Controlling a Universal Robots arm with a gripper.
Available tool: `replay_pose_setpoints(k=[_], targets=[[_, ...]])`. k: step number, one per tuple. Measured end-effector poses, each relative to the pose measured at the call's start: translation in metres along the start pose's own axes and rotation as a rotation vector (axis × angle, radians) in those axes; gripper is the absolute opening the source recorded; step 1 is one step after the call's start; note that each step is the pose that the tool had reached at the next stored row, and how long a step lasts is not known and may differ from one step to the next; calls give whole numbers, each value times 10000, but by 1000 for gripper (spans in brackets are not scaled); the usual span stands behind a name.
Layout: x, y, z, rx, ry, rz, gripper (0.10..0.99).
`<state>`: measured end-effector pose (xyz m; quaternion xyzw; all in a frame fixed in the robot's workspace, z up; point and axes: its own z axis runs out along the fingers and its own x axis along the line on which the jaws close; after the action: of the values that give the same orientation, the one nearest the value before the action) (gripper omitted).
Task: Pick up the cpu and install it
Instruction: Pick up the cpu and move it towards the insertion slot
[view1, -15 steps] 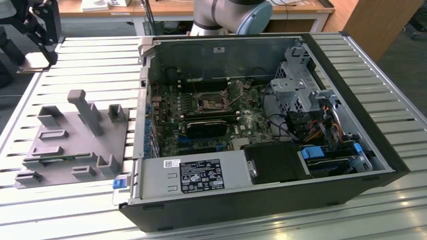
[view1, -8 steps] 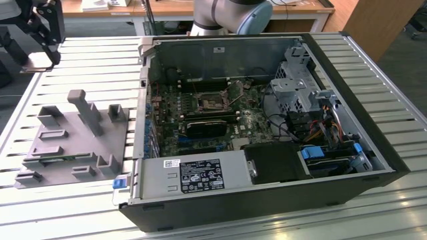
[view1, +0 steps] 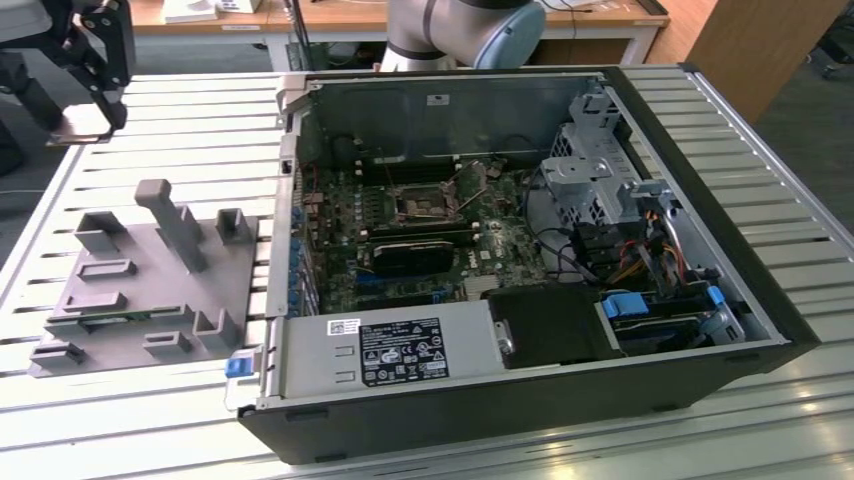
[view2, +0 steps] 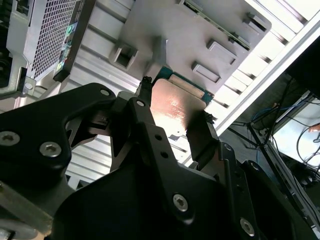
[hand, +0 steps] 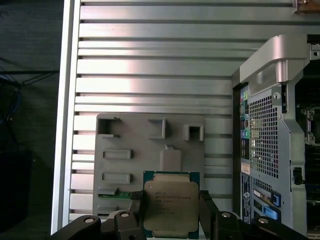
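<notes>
The gripper (hand: 171, 200) is clamping the cpu (hand: 171, 212) by two opposite edges, holding it aloft over the fixture tray at the exterior view's left.

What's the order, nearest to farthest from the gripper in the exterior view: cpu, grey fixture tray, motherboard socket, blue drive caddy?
1. cpu, held by the gripper.
2. grey fixture tray, on the table.
3. motherboard socket, inside the case.
4. blue drive caddy, toward the exterior view's right.
</notes>
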<state>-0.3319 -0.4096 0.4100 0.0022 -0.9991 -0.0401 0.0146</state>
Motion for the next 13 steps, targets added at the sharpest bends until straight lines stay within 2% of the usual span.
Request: replay_pose_setpoints(k=[13], targets=[[-60,0,-2,0,1,0,533]])
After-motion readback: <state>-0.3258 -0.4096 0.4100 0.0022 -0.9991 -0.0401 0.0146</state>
